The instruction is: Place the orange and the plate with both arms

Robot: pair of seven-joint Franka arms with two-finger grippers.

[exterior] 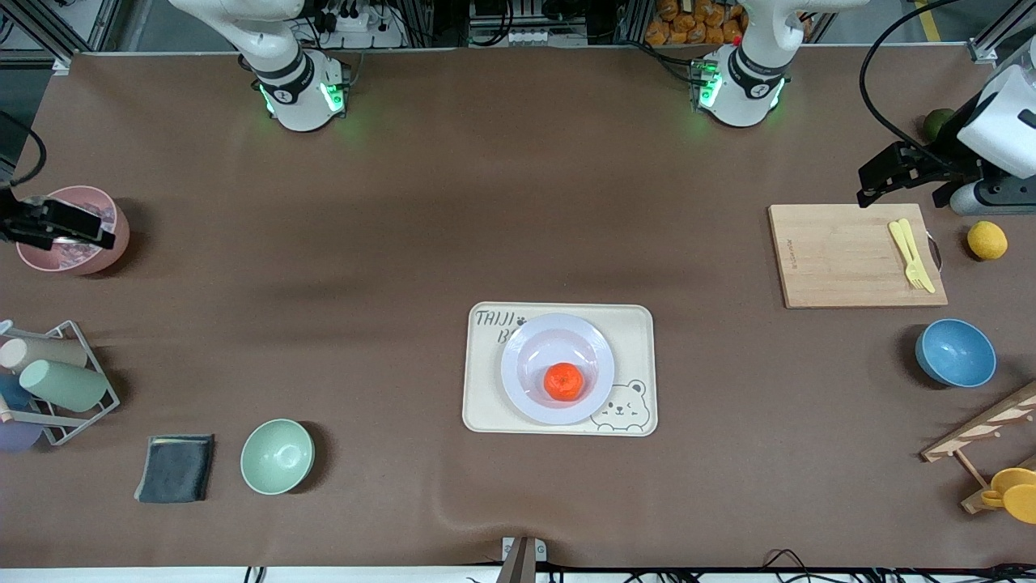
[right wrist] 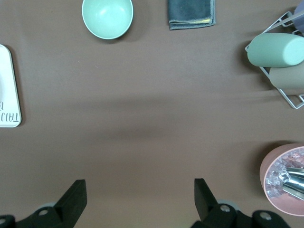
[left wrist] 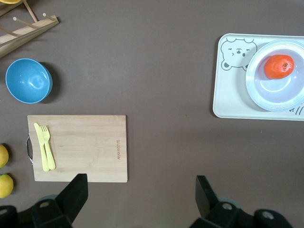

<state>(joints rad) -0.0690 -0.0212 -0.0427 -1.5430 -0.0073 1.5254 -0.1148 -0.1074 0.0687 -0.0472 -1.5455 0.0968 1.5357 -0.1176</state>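
Observation:
The orange point(exterior: 563, 381) lies in the pale plate point(exterior: 518, 372), which sits on the cream bear tray point(exterior: 486, 405) in the middle of the table. The left wrist view also shows the orange point(left wrist: 279, 66), the plate point(left wrist: 254, 90) and the tray point(left wrist: 228, 95). My left gripper point(exterior: 902, 198) hangs open and empty in the air at the left arm's end of the table, over the wooden cutting board's edge point(left wrist: 140, 190). My right gripper point(exterior: 57, 227) hangs open and empty over the pink bowl at the right arm's end point(right wrist: 140, 192). Both are far from the plate.
A cutting board point(exterior: 842, 255) carries a yellow fork and knife point(exterior: 911, 254). Near it are a lemon point(exterior: 987, 240), a green fruit point(exterior: 937, 123), a blue bowl point(exterior: 955, 353) and a wooden rack point(exterior: 983, 437). At the right arm's end are a pink bowl point(exterior: 77, 255), a cup rack point(exterior: 57, 380), a grey cloth point(exterior: 176, 468) and a green bowl point(exterior: 277, 457).

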